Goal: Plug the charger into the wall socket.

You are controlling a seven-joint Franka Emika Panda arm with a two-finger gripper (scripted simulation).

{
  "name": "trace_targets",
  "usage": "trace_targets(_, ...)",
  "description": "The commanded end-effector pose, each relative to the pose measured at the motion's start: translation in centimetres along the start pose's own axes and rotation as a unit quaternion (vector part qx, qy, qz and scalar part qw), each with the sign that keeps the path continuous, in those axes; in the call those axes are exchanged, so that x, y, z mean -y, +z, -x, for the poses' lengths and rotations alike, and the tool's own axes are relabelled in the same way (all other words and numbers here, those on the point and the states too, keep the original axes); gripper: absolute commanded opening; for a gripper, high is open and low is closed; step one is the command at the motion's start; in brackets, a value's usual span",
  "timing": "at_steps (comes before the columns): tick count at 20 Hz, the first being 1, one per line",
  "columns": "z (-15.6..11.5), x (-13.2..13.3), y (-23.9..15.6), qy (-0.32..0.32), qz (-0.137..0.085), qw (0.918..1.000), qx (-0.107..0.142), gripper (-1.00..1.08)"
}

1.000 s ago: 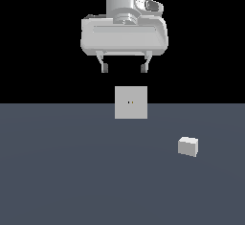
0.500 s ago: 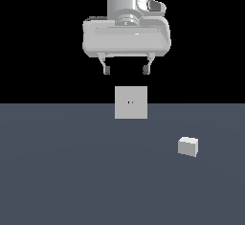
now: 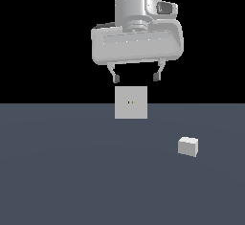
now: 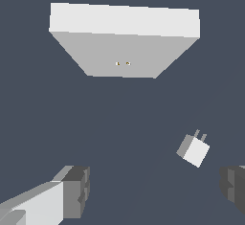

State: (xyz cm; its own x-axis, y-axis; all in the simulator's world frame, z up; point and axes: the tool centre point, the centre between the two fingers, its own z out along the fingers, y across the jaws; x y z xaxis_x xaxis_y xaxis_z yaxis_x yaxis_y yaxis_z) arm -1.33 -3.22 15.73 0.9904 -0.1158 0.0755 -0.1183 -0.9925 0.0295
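The wall socket is a flat upright light-grey square plate with two tiny dark holes at its centre, standing on the dark grey floor. In the wrist view the wall socket shows its top edge and holed face. The charger is a small light-grey block lying on the floor toward the exterior view's right, nearer the camera than the socket. Two short prongs stick out of the charger in the wrist view. My gripper hangs open in the air just above the socket, empty and well away from the charger.
A flat dark grey floor spreads under everything. Behind it the background is black. Only the socket and the charger stand on the floor.
My gripper has shifted slightly toward the exterior view's right and a little lower. The socket and the charger have not moved.
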Motion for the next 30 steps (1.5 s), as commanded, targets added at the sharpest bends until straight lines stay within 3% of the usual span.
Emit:
trace_targets(1, 0.2, -0.8, 0.7, 0.021, 0.004, 0.9997, -0.014, 1.0)
trace_targets(12, 1.3, -4.6, 4.2, 0.119, 0.024, 0.9893, -0.082, 1.0)
trace_targets(22, 2.4, -7.9, 7.2, 0.203, 0.043, 0.9681, -0.14, 1.0)
trace_targets(30, 3.0, -9.7, 8.8, 0.247, 0.054, 0.9522, -0.171, 1.0)
